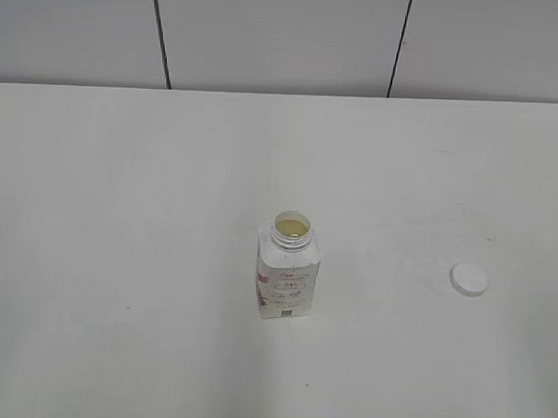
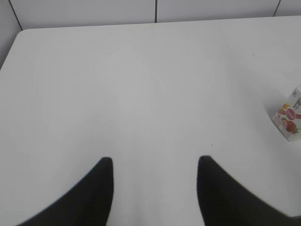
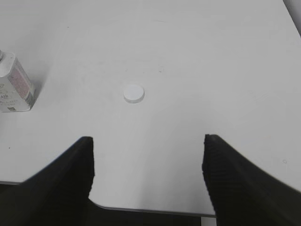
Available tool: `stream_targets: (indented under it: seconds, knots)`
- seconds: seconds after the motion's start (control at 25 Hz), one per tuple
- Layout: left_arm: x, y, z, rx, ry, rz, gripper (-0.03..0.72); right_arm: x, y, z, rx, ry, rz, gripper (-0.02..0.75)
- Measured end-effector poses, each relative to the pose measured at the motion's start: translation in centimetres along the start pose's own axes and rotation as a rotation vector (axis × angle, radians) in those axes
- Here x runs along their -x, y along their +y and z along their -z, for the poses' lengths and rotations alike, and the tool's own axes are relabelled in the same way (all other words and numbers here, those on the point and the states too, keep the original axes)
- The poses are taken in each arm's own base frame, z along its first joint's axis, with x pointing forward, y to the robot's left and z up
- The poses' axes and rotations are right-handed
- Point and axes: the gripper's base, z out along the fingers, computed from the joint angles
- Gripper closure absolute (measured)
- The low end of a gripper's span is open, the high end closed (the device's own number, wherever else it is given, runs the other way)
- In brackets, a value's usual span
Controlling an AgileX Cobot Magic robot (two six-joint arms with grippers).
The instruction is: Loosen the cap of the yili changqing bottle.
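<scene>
Bottle (image 1: pixel 287 269) upright mid-table, neck open | cap (image 1: pixel 468 279) off, flat, well right | right hand (image 3: pixel 148 176) nearer cap, released, empty | left hand (image 2: pixel 155 188) released, empty, bottle far right

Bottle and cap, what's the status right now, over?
Left gripper open, empty. Right gripper open, empty. Cap off, lying on table right of upright, open bottle. Nothing in the way.

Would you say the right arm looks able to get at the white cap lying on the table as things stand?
Probably yes: the cap lies flat on the bare table, apart from the bottle, straight ahead of the right gripper, whose jaws stand open and empty.
</scene>
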Motion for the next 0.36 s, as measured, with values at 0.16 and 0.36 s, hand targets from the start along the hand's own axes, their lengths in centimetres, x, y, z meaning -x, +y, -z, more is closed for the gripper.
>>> stream_targets:
  seconds: [0.16, 0.36]
  knots:
    - [0.00, 0.00, 0.00, 0.000, 0.000, 0.000, 0.323, 0.00, 0.00, 0.00, 0.000, 0.000, 0.000, 0.174]
    - [0.00, 0.00, 0.00, 0.000, 0.000, 0.000, 0.323, 0.00, 0.00, 0.00, 0.000, 0.000, 0.000, 0.174]
